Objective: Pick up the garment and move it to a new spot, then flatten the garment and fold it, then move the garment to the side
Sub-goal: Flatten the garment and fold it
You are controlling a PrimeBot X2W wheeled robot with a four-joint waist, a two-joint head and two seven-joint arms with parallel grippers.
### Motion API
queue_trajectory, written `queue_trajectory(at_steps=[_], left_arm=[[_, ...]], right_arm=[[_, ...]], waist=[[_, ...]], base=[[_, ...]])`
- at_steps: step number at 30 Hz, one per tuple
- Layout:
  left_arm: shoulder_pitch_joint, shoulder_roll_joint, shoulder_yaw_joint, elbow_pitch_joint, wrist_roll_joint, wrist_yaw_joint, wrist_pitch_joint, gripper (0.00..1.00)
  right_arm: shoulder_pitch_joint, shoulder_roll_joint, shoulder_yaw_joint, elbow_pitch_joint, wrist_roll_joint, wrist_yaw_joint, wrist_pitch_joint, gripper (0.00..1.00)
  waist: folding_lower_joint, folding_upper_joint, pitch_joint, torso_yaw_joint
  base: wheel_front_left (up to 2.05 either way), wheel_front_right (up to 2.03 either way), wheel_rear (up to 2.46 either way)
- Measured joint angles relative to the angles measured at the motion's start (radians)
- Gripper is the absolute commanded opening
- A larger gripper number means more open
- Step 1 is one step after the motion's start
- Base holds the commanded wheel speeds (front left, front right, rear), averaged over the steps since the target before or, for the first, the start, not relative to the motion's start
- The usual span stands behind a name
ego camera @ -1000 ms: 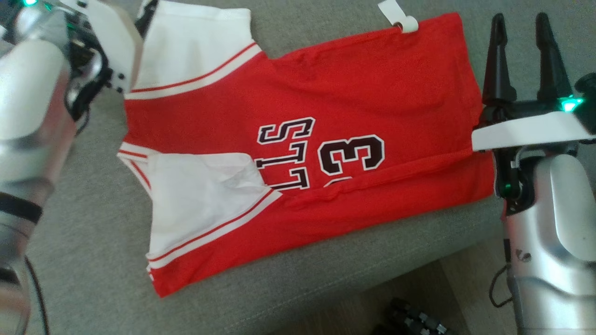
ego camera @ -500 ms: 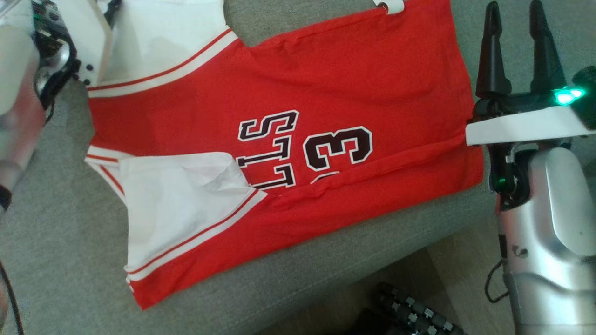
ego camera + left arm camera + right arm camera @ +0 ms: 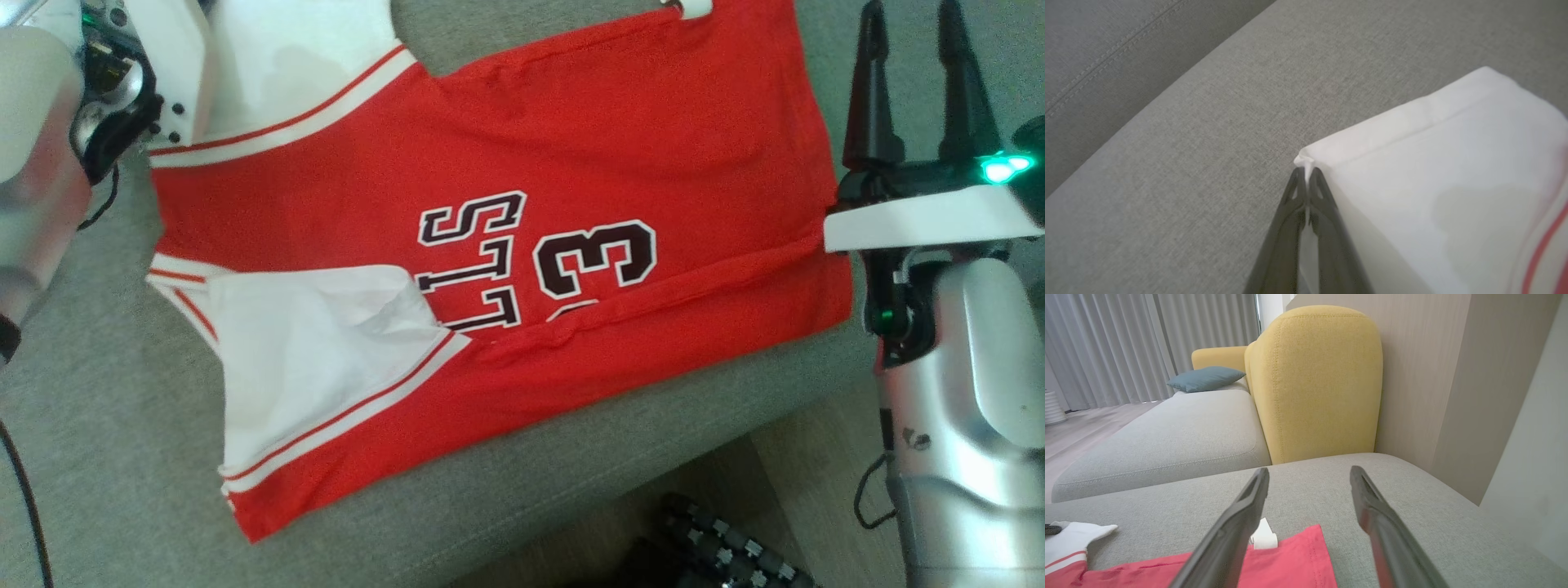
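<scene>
The garment (image 3: 571, 163), a red jersey with white sleeves and dark lettering, lies partly folded on the grey sofa seat (image 3: 122, 449). In the left wrist view my left gripper (image 3: 1305, 173) is shut on the corner of the far white sleeve (image 3: 1433, 163), with a bit of cloth poking out past the tips. In the head view its pale wrist (image 3: 122, 90) sits at the top left by that sleeve. My right gripper (image 3: 910, 12) stands open just right of the garment's hem, above the seat, with nothing between its fingers (image 3: 1241, 514). The red hem (image 3: 1282, 559) lies below them.
A white tag (image 3: 690, 8) hangs at the hem's far corner. The seat's front edge runs diagonally at the lower right, with wooden floor (image 3: 816, 474) and a dark studded thing (image 3: 718, 547) below. A yellow backrest (image 3: 1314, 375), a blue cushion (image 3: 1206, 377) and a wall (image 3: 1453, 375) stand beyond.
My left gripper has closed on the white sleeve's corner. The head camera shifted a little, so the whole picture moved. The right gripper stays open in the same spot.
</scene>
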State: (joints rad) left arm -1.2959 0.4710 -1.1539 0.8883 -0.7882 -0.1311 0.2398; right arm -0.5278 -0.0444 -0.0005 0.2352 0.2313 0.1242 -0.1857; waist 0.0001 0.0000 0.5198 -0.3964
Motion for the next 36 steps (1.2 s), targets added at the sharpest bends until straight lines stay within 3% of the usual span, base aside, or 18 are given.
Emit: queue_trajectory(at_steps=[6, 12, 15, 25, 36], left_arm=[[0.004, -0.015, -0.021, 0.012, -0.015, -0.001, -0.154, 0.0], [0.004, -0.087, 0.001, 0.016, -0.014, 0.009, -0.325, 0.0], [0.007, -0.112, 0.001, 0.004, -0.007, 0.009, -0.37, 0.0], [0.059, -0.13, -0.012, -0.078, -0.007, 0.017, -0.4, 0.0], [0.063, -0.12, -0.03, -0.155, -0.005, 0.042, -0.38, 0.0]], right_arm=[[-0.037, 0.0, -0.029, 0.023, -0.044, 0.0, 0.027, 1.0], [-0.075, -0.006, -0.066, 0.079, -0.094, 0.0, 0.091, 1.0], [-0.101, -0.041, -0.067, 0.135, -0.094, 0.0, 0.136, 1.0], [-0.204, -0.151, -0.087, 0.412, -0.048, 0.0, 0.318, 1.0], [-0.301, -0.227, -0.061, 0.633, -0.091, 0.0, 0.371, 1.0]], waist=[[0.0, 0.0, -0.025, 0.047], [0.0, 0.0, -0.065, 0.122], [0.0, 0.0, -0.087, 0.163], [-0.0001, 0.0, -0.125, 0.271], [-0.0001, 0.0, -0.101, 0.288]], base=[[0.0, 0.0, 0.0], [0.0, 0.0, 0.0], [0.0, 0.0, 0.0], [0.0, 0.0, 0.0], [0.0, 0.0, 0.0]])
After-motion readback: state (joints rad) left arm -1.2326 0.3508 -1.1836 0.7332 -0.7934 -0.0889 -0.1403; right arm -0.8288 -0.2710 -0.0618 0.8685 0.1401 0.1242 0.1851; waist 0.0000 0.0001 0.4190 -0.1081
